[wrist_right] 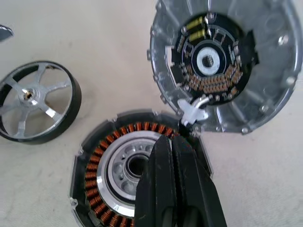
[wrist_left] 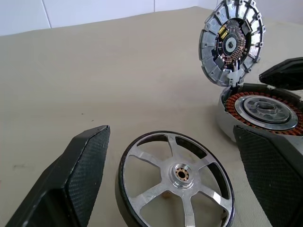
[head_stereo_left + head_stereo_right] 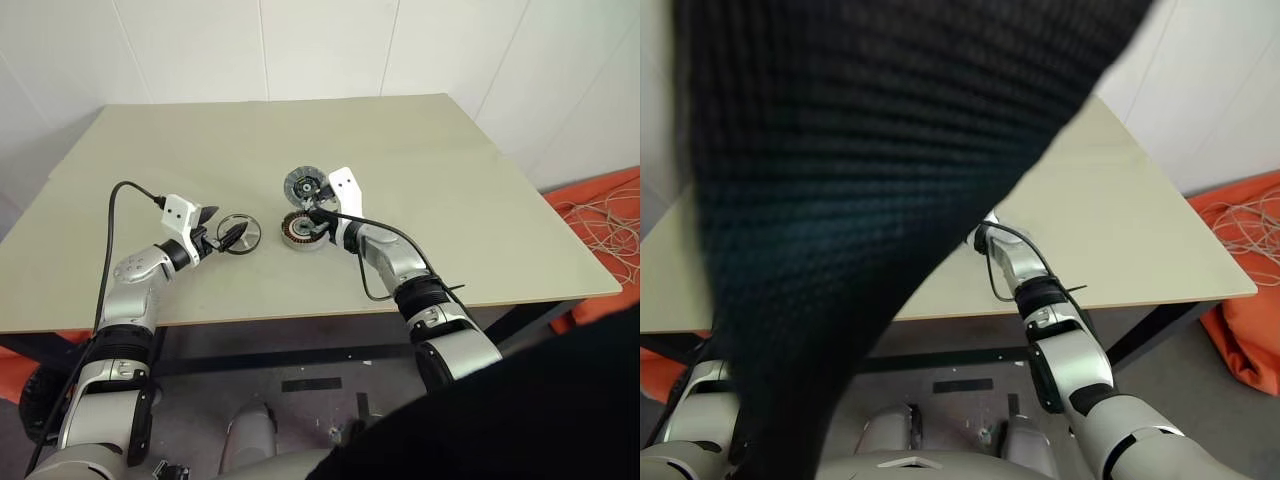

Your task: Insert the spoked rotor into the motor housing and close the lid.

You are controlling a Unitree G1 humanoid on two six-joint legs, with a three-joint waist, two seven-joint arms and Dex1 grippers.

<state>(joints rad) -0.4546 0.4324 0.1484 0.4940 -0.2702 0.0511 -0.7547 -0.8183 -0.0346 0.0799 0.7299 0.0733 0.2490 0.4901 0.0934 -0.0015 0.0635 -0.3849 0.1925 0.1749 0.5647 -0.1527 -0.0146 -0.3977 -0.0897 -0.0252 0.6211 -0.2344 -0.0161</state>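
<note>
The spoked rotor (image 2: 175,182), a dark ring with silver spokes and a small hub, lies flat on the table. My left gripper (image 3: 222,230) is open at table height, one finger (image 2: 71,184) on each side of the rotor, apart from it. To its right sits the motor housing (image 1: 106,170) with copper coil windings around a hollow centre. The lid (image 1: 222,66), a silver disc with a dark circuit face, stands tilted up from the housing's far rim. My right gripper (image 1: 173,142) is shut with nothing in it, above the housing's rim, its tip close to the lid's small tab.
The beige table (image 3: 450,160) has bare room all around the parts; its front edge is near my arms. An orange cloth with loose cables (image 3: 600,210) lies on the floor at the right. A dark fabric (image 3: 860,180) hangs close before the right eye.
</note>
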